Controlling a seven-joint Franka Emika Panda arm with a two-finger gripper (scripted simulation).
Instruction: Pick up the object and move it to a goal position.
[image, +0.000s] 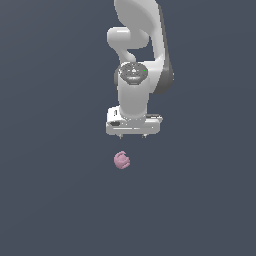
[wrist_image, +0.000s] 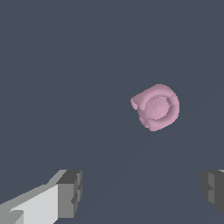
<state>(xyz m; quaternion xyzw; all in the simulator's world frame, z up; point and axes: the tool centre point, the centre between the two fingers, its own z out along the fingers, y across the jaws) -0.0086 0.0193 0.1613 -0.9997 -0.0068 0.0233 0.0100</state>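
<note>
The object (image: 122, 160) is a small pink lumpy blob lying on the dark grey floor, below the white gripper (image: 132, 136) in the exterior view and slightly toward that view's left. In the wrist view the object (wrist_image: 155, 107) shows a rounded centre with lobed bumps around it. The gripper (wrist_image: 142, 192) is open, its two dark-padded fingers (wrist_image: 70, 192) spread wide with nothing between them. It hangs apart from the object, not touching it.
Plain dark grey ground (image: 50, 200) surrounds the arm on every side. The white arm (image: 137, 45) rises behind the gripper toward the top of the exterior view.
</note>
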